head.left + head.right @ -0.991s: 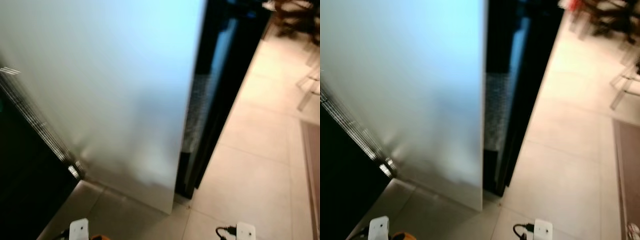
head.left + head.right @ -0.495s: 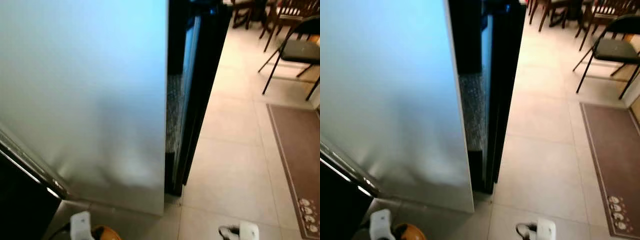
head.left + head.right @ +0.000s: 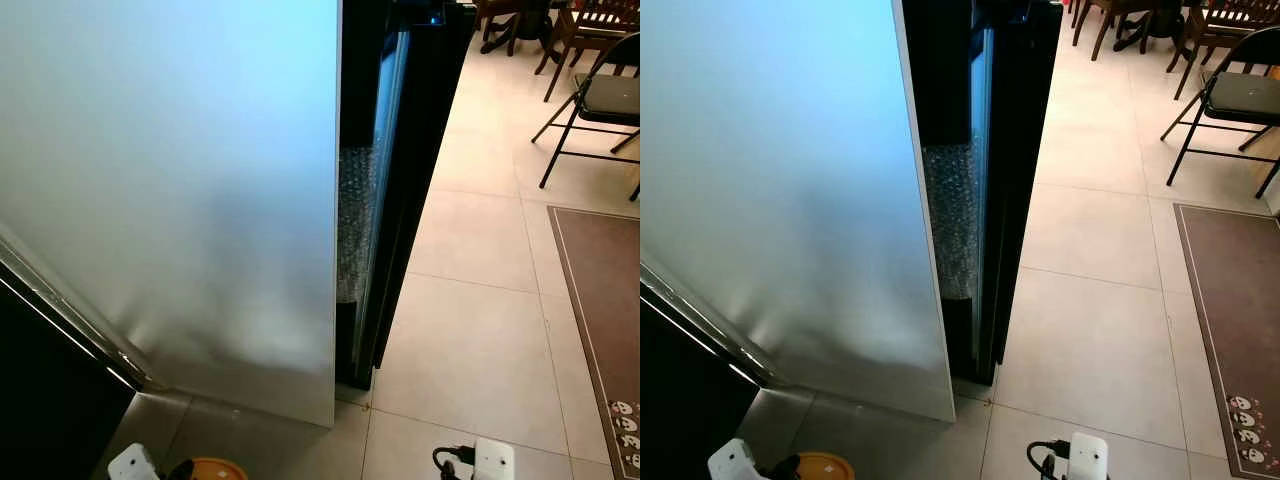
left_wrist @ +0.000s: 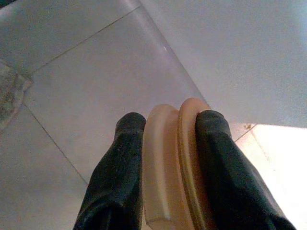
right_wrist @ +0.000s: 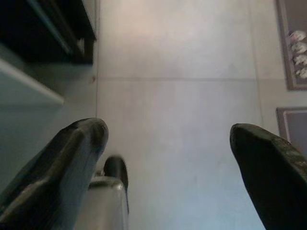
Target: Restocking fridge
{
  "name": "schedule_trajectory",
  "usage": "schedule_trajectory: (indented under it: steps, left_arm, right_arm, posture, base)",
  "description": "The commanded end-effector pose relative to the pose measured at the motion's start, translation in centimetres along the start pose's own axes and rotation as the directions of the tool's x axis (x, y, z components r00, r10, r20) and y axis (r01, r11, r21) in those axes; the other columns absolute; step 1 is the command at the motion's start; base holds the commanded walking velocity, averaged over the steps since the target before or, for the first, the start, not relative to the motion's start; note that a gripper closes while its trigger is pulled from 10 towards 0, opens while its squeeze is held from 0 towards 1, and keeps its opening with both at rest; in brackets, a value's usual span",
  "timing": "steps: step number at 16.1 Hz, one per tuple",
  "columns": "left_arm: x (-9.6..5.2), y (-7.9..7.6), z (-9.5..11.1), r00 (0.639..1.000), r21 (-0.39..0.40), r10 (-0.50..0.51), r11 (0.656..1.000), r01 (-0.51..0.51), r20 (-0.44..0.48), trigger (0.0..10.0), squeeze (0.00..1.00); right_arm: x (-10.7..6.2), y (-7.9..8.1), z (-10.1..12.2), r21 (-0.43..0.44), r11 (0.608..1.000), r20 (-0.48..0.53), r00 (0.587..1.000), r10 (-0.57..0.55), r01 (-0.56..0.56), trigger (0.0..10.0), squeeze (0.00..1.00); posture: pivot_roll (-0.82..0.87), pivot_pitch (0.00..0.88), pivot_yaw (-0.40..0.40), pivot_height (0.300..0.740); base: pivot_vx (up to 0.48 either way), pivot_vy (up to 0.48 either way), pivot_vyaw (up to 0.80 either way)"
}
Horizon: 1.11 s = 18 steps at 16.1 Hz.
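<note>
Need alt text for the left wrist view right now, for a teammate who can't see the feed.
The left gripper is shut on a tan, disc-shaped object, held edge-on between its two black fingers. Behind it lies pale tiled floor, with a flat white panel above it.

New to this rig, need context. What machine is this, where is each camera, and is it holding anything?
It is a walking humanoid with two arms, each ending in two black fingers. The two wide pictures come from its head camera, looking down at a big pale fridge door swung open, the dark fridge body behind it, tiled floor, a brown mat and a folding chair. The other two come from wrist cameras. The left gripper is shut on a tan round item; I cannot tell what it is. The right gripper is open above the floor.
</note>
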<state>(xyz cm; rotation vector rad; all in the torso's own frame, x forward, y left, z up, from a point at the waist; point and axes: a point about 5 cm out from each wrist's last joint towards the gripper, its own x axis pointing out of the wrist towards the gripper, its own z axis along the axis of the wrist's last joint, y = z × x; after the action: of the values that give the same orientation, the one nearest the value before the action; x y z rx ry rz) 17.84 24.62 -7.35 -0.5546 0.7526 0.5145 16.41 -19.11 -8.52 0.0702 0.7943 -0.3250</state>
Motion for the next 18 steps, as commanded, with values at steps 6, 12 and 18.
schedule_trajectory:
  steps: [6,12,18]
  left_arm:
    - [-0.1,0.3,-0.4,1.0,0.007,-0.002,1.0,0.002,-0.012,10.0,0.0]
    - [-0.1,0.1,-0.5,1.0,0.038,-0.009,0.999,0.009,-0.009,10.0,0.0]
    - [-0.3,0.5,-0.9,1.0,0.059,-0.005,0.998,0.006,-0.019,10.0,0.0]
  right_arm:
    - [-0.6,-0.2,0.7,0.06,0.996,0.16,0.984,-0.081,0.072,10.0,0.0]
    - [-1.2,-0.3,1.7,0.092,0.993,0.308,0.946,-0.099,0.074,10.0,0.0]
    - [-1.7,-6.2,18.6,0.093,0.992,0.763,0.634,-0.123,0.081,10.0,0.0]
  posture:
    - [-0.01,0.06,0.022,0.74]
    - [-0.03,0.037,0.023,0.74]
    - [-0.04,0.013,0.024,0.74]
  base:
    - [0.0,0.0,0.0]
    - [0.0,0.0,0.0]
    - [0.0,0.0,0.0]
